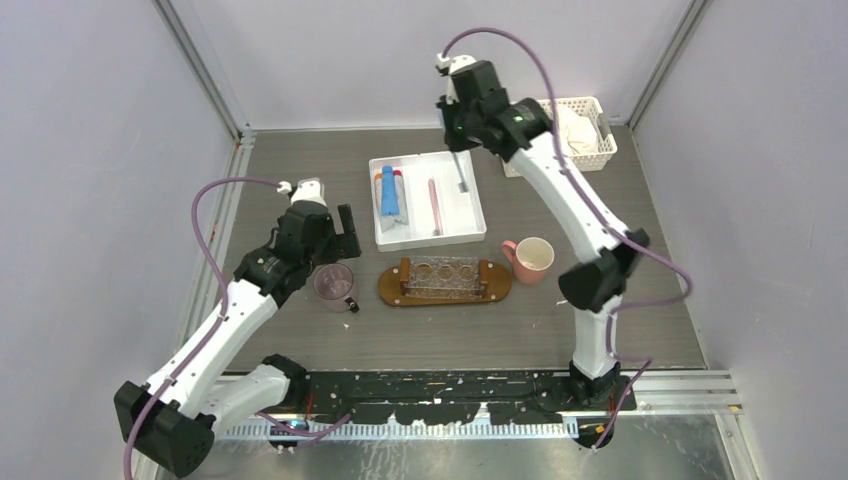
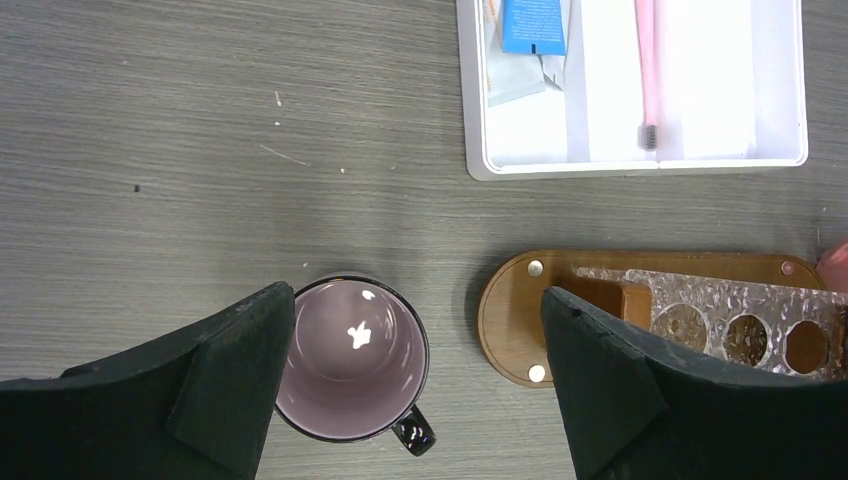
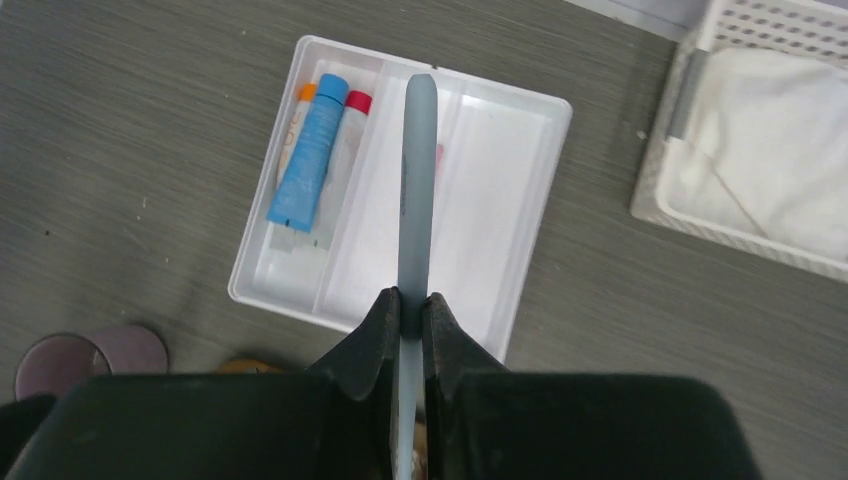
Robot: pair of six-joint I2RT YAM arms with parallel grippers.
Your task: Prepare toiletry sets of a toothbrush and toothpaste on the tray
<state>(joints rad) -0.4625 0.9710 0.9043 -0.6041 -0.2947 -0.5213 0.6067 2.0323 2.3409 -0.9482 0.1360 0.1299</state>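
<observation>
The right claw is clenched tight on a pale blue toothbrush. It holds the brush up over the white tray. In that tray lie a blue toothpaste tube and a pink toothbrush. The brown wooden tray sits at 6 o'clock from the white tray, with a clear holder on it. The left claw is wide open above a purple mug, at 9 o'clock from the wooden tray. A pink mug stands at 3 o'clock.

No text, brand or number is legible anywhere; any print on the blue toothpaste tube is too small to read.
</observation>
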